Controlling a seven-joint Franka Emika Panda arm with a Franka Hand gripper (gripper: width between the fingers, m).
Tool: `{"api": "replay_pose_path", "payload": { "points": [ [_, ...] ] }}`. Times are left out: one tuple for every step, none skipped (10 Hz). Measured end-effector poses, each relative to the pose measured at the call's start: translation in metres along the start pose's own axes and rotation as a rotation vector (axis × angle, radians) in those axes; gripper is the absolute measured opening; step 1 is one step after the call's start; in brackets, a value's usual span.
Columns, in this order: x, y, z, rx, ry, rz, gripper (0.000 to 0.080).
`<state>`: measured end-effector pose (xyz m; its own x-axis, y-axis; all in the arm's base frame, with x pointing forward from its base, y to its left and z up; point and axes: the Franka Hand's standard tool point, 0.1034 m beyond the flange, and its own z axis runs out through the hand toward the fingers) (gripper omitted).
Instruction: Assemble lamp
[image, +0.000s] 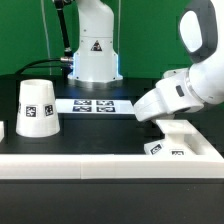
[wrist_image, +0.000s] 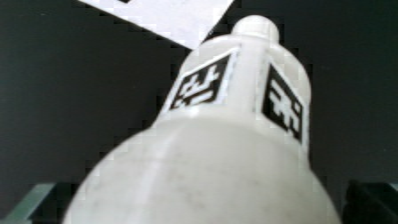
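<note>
Black counter (image: 105, 135) is carrying the shade (image: 38, 108) at the exterior view's left and the base (image: 186, 140) at its right; the gripper (wrist_image: 199, 202) is clasping the bulb (wrist_image: 228, 120) above the counter.

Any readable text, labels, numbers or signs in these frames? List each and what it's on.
Words or numbers: none readable.
Sign: warning triangle on the background robot arm; its symbol is too small to read.
Black-and-white square tags, patterns only, no text: on the shade, marker board, base and bulb.
</note>
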<state>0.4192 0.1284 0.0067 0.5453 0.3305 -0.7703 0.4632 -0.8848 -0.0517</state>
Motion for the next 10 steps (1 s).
{"api": "replay_pose_path", "payload": {
  "points": [
    [0.000, 0.000, 0.000, 0.001, 0.000, 0.000, 0.0581],
    [0.000, 0.001, 0.000, 0.001, 0.000, -0.002, 0.0571],
    [0.000, 0.002, 0.000, 0.002, 0.000, -0.003, 0.0571],
    [0.000, 0.002, -0.001, 0.003, 0.000, -0.004, 0.0571],
    [0.000, 0.004, -0.002, 0.005, 0.002, -0.009, 0.0571],
    [-0.001, 0.006, -0.003, 0.007, 0.003, -0.014, 0.0571],
    [-0.008, 0.008, -0.010, 0.012, -0.014, -0.028, 0.0571],
    [-0.020, 0.013, -0.025, 0.019, -0.041, -0.036, 0.0571],
    [-0.031, 0.019, -0.044, 0.027, -0.062, -0.041, 0.0571],
    [-0.038, 0.027, -0.059, 0.037, -0.069, -0.044, 0.0573]
  ]
}}
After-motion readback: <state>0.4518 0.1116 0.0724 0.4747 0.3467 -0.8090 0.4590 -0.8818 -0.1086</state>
